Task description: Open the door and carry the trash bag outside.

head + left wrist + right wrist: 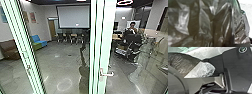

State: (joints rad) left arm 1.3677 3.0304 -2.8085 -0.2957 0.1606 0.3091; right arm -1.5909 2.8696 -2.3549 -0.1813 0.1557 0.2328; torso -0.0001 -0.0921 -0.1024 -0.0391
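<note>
While the wrist cameras look closely at the trash bag (205, 22), whose dark, glossy plastic is gathered in deep creases, I cannot tell whether the left pincer or the right pincer is apart, together or clamped on it; the right wrist view also catches a dark stretch of wrinkled plastic, with a pale, crumpled patch (205, 70) against it. Beyond the bag, in the head view, the door (107, 37) stands ahead, a tall, pale green upright with a lever handle (107, 74) low on it, and glass (150, 67) carrying faint reflections at its right; another pale green upright (23, 47) slants down the left side. Past these lies a grey floor (56, 65) with bright patches of light on it. Farther in, to the left, sit a brown sofa (10, 49) and a blue-and-green sofa (37, 42), while to the right a person (132, 26) is behind a bulky black chair (132, 41). At the far end a row of furniture (72, 37) runs beneath a large projection screen (73, 16), with a brown door (52, 28) just to its left
</note>
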